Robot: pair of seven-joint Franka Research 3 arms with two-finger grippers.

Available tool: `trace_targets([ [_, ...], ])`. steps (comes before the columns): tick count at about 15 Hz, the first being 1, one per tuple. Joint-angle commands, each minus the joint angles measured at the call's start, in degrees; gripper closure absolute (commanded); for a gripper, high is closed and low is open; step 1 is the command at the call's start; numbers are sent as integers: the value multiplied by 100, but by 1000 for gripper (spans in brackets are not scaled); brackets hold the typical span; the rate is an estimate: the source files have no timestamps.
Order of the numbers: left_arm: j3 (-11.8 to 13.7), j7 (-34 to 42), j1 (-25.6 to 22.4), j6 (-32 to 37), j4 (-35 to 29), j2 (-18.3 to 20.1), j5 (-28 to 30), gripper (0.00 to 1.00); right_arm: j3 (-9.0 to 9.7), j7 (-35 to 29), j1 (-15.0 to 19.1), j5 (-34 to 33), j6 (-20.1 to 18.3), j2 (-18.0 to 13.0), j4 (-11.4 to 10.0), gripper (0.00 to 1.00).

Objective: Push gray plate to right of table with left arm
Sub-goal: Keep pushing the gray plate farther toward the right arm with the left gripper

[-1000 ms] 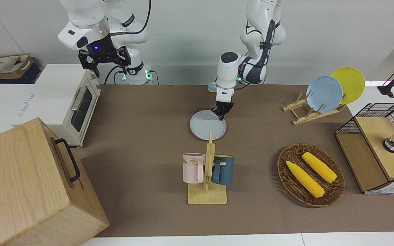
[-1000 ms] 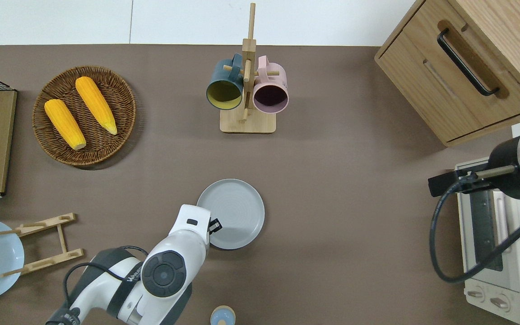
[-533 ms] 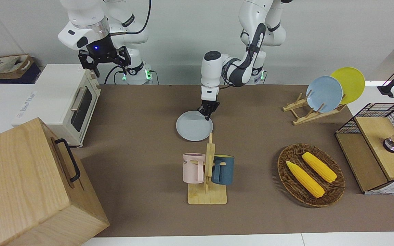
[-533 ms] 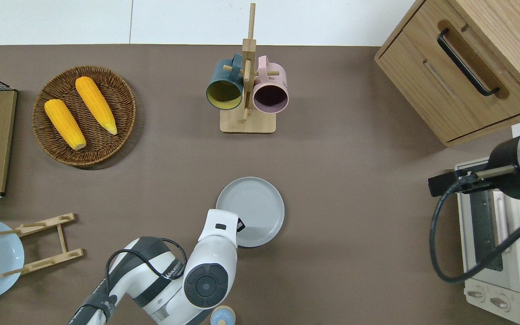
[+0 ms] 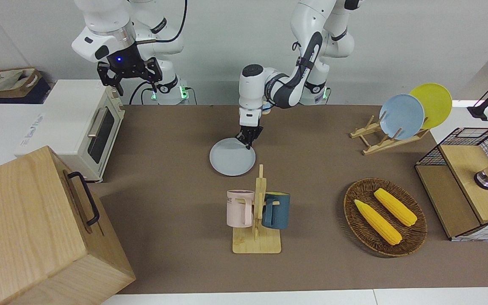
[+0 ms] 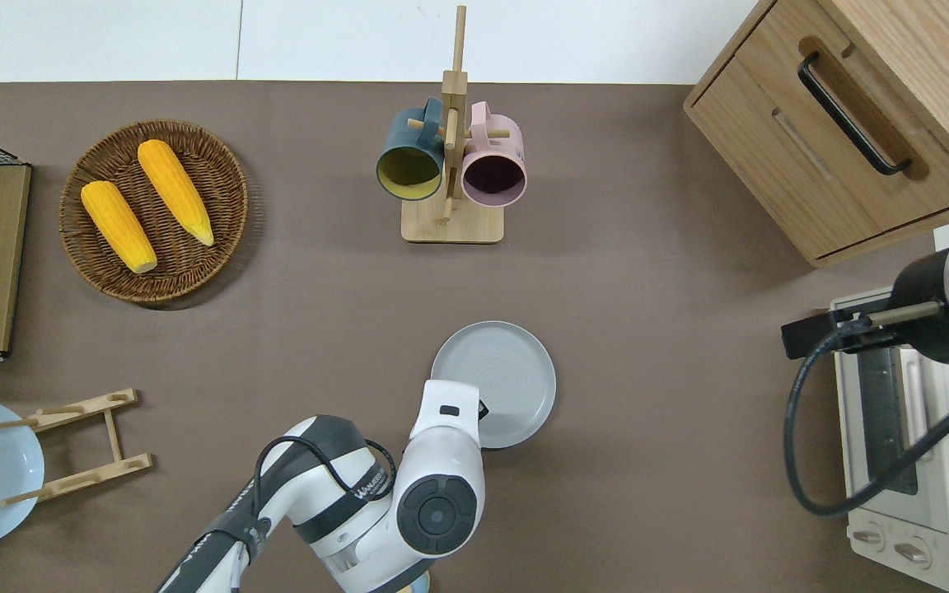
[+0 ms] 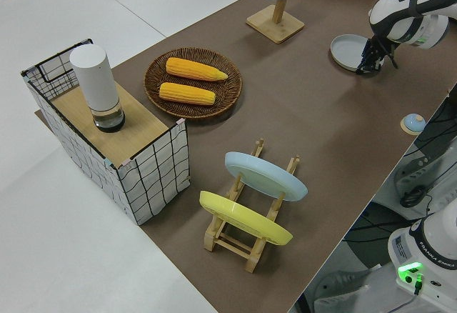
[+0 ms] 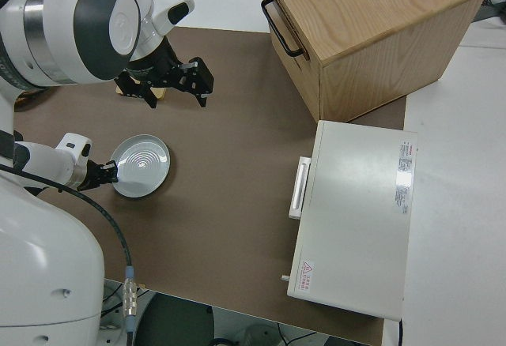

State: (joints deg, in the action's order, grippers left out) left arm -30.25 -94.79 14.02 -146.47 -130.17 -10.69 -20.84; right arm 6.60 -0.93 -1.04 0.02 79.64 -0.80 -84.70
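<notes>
The gray plate (image 5: 231, 157) lies flat on the brown table (image 5: 176, 140), nearer to the robots than the mug rack; it also shows in the overhead view (image 6: 501, 379), the left side view (image 7: 348, 50) and the right side view (image 8: 141, 164). My left gripper (image 5: 248, 143) is shut and points down, with its tips against the plate's rim on the edge nearest the robots, toward the left arm's end. It also shows in the overhead view (image 6: 481, 409), the left side view (image 7: 372, 64) and the right side view (image 8: 106, 174). My right gripper (image 5: 136, 84) is open, empty and parked.
A mug rack (image 5: 256, 212) with a pink and a blue mug stands farther from the robots than the plate. A toaster oven (image 5: 83, 123) and a wooden cabinet (image 5: 36, 228) stand at the right arm's end. A corn basket (image 5: 384, 217), a plate rack (image 5: 400, 116) and a wire shelf (image 5: 468, 182) stand at the left arm's end.
My left gripper has slid toward the right arm's end of the table, pushing the gray plate along with it. The right arm has not moved.
</notes>
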Motion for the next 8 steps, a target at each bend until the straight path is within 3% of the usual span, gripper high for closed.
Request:
trace_targets([
  [1, 19, -180, 163, 84, 185, -390, -175, 976, 87, -74, 113, 25, -89, -17, 50, 17],
  [3, 19, -154, 162, 84, 185, -390, -183, 770, 87, -74, 113, 33, -89, -17, 50, 17],
  [5, 45, -92, 128, 92, 185, -363, -270, 46, 96, -74, 113, 24, -89, -17, 50, 17],
  [6, 45, -92, 101, 93, 194, -328, -332, 0, 87, -74, 113, 33, -89, -17, 50, 17],
  [8, 54, -74, 110, 162, 255, -328, -341, 0, 87, -74, 113, 33, -89, -17, 50, 17],
])
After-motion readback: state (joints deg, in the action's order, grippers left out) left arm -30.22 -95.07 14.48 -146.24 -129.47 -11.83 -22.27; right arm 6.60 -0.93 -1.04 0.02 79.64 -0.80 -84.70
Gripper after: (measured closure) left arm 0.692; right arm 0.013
